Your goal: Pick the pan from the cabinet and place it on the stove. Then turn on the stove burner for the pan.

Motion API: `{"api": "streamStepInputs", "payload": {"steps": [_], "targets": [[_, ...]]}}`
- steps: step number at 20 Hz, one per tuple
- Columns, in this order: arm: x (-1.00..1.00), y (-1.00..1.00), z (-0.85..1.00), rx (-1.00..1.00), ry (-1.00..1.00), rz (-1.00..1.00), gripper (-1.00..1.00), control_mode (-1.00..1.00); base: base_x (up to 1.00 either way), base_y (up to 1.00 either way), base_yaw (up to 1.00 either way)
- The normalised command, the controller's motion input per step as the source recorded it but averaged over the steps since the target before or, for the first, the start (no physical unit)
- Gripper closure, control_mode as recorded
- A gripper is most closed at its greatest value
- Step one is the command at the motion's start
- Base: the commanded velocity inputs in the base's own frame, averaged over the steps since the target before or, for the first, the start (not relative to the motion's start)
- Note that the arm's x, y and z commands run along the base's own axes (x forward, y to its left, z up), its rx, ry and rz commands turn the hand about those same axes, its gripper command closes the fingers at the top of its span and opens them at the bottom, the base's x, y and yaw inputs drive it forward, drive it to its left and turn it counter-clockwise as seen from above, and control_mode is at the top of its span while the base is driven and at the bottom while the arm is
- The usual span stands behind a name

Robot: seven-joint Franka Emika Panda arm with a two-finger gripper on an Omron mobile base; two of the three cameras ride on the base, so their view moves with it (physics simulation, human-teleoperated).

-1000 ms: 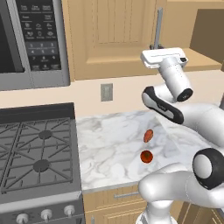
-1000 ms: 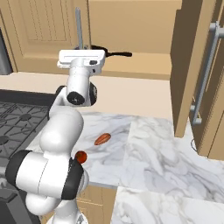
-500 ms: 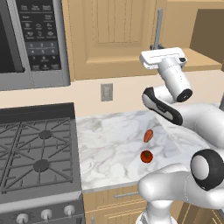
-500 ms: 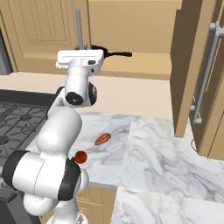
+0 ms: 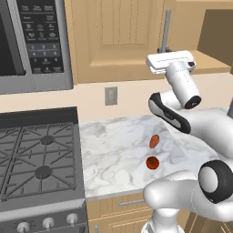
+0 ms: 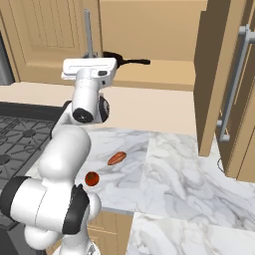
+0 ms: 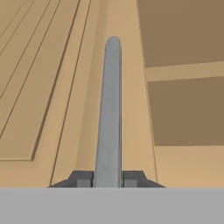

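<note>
The cabinet point(image 5: 113, 41) has a closed left door with a vertical grey bar handle point(image 7: 109, 109). My gripper point(image 7: 108, 178) is shut on the lower end of that handle, also seen from the sides point(image 5: 164, 51) point(image 6: 91, 56). To the right of this door the cabinet stands open, its other door point(image 6: 219, 74) swung out. The pan point(image 6: 113, 57) sits on the open shelf just behind my hand, its thin black handle point(image 6: 137, 62) pointing right. The stove point(image 5: 36, 154) lies to the left, with round knobs point(image 5: 45, 223) along its front.
A microwave point(image 5: 32, 41) hangs above the stove. On the marble counter point(image 5: 113, 145) lie a small red round thing point(image 5: 152, 162) and an orange-brown oval thing point(image 5: 154, 141). A wall outlet point(image 5: 110, 95) sits under the cabinet. The swung-out door point(image 6: 234, 99) juts over the counter's right side.
The jaws have closed the last bit onto the door handle. The arm and the rest of the scene have hardly moved.
</note>
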Motion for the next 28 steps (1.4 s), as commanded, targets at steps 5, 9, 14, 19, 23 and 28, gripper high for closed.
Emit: {"api": "streamStepInputs", "payload": {"steps": [5,9,14,19,23,28], "targets": [[-0.69,-0.09,0.0,0.0,-0.07,0.0,1.0,-1.0,0.0,0.0,0.0],[-0.82,-0.01,0.0,0.0,-0.06,0.0,1.0,-1.0,0.0,0.0,0.0],[-0.83,0.03,0.0,0.0,-0.02,0.0,1.0,-1.0,0.0,0.0,0.0],[-0.82,0.18,0.0,0.0,0.0,0.0,1.0,-1.0,0.0,0.0,0.0],[-0.79,0.06,0.0,0.0,-0.01,0.0,1.0,-1.0,0.0,0.0,0.0],[-0.82,0.06,0.0,0.0,-0.09,0.0,-1.0,-1.0,0.0,0.0,0.0]]}}
